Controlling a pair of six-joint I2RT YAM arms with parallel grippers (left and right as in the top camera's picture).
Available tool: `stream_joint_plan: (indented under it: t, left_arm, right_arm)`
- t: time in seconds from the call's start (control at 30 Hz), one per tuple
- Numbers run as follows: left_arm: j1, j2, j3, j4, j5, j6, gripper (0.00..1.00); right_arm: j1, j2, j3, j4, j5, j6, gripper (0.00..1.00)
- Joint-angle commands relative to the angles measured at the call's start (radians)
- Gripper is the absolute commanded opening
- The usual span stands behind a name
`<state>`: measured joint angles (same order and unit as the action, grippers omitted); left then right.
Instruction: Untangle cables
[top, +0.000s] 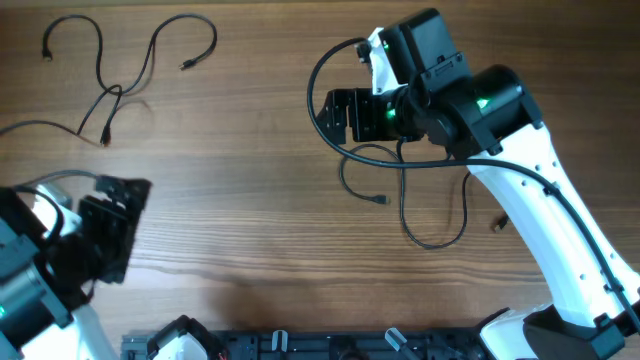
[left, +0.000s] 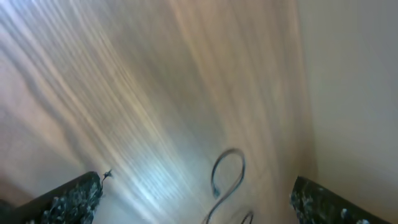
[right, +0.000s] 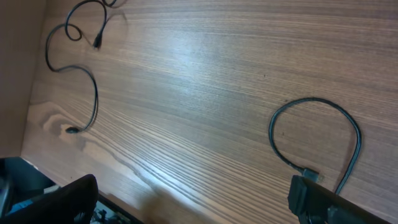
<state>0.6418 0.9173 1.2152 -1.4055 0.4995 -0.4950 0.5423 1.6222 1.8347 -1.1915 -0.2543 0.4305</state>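
Observation:
Two thin black cables (top: 125, 70) lie as loose wavy strands at the table's far left, crossing near one point. Another cable (top: 430, 240) loops on the table at centre right, partly under my right arm; one plug end (top: 382, 200) points right. My left gripper (top: 128, 228) is open and empty at the lower left, well clear of the far-left strands. My right gripper (top: 325, 115) is open above bare wood, just up-left of the centre cable. The blurred left wrist view shows a curl of cable (left: 227, 174) between wide jaws. A cable loop (right: 348, 118) lies by my right finger (right: 323, 202).
Thick black wire arcs from the right arm (top: 520, 190) over the table (top: 250, 200). Black arm bases (top: 300, 345) line the near edge. The far-left strands (right: 68, 68) show near the table's edge in the right wrist view.

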Motion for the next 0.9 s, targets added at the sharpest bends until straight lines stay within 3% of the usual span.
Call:
stream_joint_plan:
  t: [0.0,0.13,0.27,0.43,0.87]
  left_arm:
    - [-0.034,-0.042,0.000,-0.053,0.000,0.077,1.00]
    - [-0.045,-0.047,-0.003,-0.116,-0.021,0.077,1.00]
    - [-0.045,-0.047,-0.024,-0.138,-0.021,0.168,1.00]
    - [-0.082,-0.047,-0.081,-0.145,0.013,0.204,1.00]
    - [-0.396,-0.047,-0.171,-0.023,0.039,0.183,1.00]
  right_arm:
    - [-0.015,-0.005,0.003,-0.008,0.011,0.015,1.00]
    - [-0.100,-0.041,0.003,-0.069,0.123,0.054,1.00]
    - [-0.222,-0.062,0.003,-0.137,0.120,0.056,1.00]
    - [-0.261,-0.060,0.003,-0.182,0.141,0.040,1.00]
    - [-0.285,-0.052,0.003,-0.082,0.237,0.087,1.00]
